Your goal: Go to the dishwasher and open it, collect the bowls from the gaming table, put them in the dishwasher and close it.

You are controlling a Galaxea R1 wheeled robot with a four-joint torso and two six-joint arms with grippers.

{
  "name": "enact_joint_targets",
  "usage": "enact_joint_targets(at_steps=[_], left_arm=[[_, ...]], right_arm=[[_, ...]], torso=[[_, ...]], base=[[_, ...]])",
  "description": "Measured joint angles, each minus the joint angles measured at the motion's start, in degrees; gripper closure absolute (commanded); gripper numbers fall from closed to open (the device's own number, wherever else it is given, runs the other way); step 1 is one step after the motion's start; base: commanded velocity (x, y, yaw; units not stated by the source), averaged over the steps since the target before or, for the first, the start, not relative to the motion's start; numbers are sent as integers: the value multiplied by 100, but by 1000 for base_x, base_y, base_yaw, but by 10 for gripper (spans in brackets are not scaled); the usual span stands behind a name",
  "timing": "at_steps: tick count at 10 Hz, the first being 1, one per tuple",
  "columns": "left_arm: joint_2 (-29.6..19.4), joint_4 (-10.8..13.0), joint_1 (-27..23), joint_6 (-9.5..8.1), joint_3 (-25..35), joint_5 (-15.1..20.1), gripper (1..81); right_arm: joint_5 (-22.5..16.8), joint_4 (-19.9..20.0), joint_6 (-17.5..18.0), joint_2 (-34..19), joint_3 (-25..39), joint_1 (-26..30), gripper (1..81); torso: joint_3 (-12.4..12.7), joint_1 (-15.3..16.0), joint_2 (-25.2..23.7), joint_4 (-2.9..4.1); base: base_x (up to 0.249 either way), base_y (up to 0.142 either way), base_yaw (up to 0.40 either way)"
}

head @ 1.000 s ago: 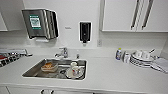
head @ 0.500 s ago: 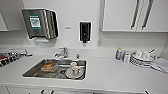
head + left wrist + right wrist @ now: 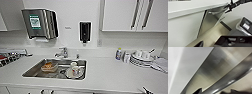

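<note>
Opening step in hand. Right pincer (image 3: 228, 7) spread open around the bar handle (image 3: 216, 12) of the dishwasher (image 3: 209, 23), tucked under the surface's front edge (image 3: 193, 8), door barely tipped out. Left pincer: can't tell. Probably needs a clamp on that bar, then a steady pull outward and down.

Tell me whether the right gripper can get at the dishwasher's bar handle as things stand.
Probably yes. In the left wrist view the right gripper sits right at the end of the steel bar handle of the dishwasher, fingers spread around it. Nothing stands between them; the right wrist view shows the bar close up.
</note>
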Motion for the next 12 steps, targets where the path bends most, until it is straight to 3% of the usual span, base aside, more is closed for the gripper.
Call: enact_joint_targets(at_steps=[2, 12], left_arm=[[-4, 2, 0, 2, 15, 0, 10], [-52, 5, 0, 46, 113, 4, 10]], right_arm=[[0, 1, 312, 18, -93, 124, 10], [123, 6, 345, 685, -1019, -308, 10]], torso=[[0, 0, 0, 0], [-2, 0, -2, 0]], base=[[0, 0, 0], [0, 0, 0]])
